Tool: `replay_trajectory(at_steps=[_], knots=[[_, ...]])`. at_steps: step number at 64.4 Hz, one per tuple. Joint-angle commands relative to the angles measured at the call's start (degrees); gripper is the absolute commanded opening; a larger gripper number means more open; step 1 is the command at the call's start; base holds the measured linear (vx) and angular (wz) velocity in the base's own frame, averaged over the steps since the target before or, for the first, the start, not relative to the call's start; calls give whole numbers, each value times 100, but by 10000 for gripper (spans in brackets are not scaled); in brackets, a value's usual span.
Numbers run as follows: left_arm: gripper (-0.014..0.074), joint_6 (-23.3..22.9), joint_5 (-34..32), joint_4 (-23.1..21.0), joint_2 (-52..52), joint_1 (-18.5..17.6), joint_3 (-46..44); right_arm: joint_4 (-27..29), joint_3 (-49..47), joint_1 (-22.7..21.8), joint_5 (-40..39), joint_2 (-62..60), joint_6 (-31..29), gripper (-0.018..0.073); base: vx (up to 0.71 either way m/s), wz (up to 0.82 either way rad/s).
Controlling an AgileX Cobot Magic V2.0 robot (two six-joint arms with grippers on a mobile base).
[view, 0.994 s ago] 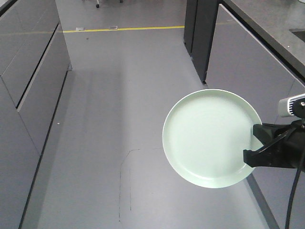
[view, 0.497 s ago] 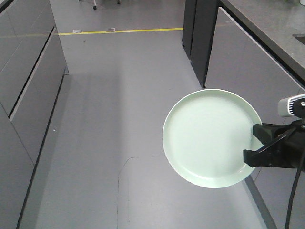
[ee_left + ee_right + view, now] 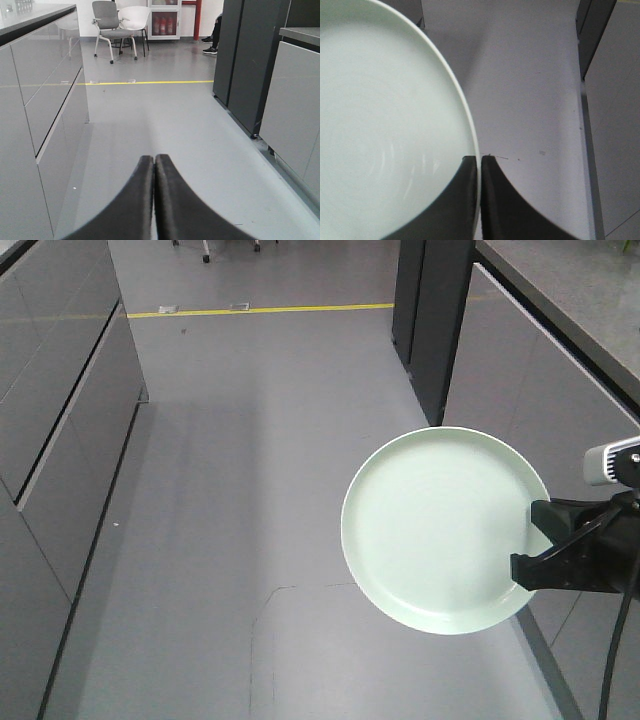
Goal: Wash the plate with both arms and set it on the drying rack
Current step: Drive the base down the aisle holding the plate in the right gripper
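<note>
1. At the lower right of the front view, the plate (image 3: 440, 530) sits in the same spot in the frame as half a second ago, face up and tilted above the floor (image 3: 220, 500).
2. The right gripper (image 3: 535, 540) hasn't budged either: it is clamped on the plate's right rim, and in the wrist view the rim runs right between the two fingers.
3. What has changed is the background. The tall dark cabinet (image 3: 432, 320) and the counter (image 3: 560, 285) at the upper right have slid a little to the right in the frame.
4. The yellow line (image 3: 260, 310) across the top has shifted along with them.
5. Over to the left gripper (image 3: 154, 161): fingers pressed together with nothing between them, pointing down the aisle.
6. Edges now. The plate's upper right rim overlaps the grey cabinet fronts (image 3: 540, 390) in the frame; whether they are close or touching cannot be told.
7. A black cable (image 3: 612, 660) hangs at the lower right edge, below a small silver part (image 3: 610, 462).
8. Open room lies left of the plate, a wide strip of bare floor running to the drawer fronts (image 3: 60, 430) along the left edge.
9. Far up the aisle, beyond the line, two chairs (image 3: 120, 20) stand.
</note>
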Motion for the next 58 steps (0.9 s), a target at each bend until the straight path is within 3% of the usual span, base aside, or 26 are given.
replay_trajectory(at_steps=[1, 58], knots=[[3, 3, -381, -7, -92, -49, 85, 17, -151, -15, -425, -85, -41, -5, 14, 5], [3, 3, -381, -7, -92, -49, 85, 17, -151, -15, -425, -85, -41, -5, 14, 4]])
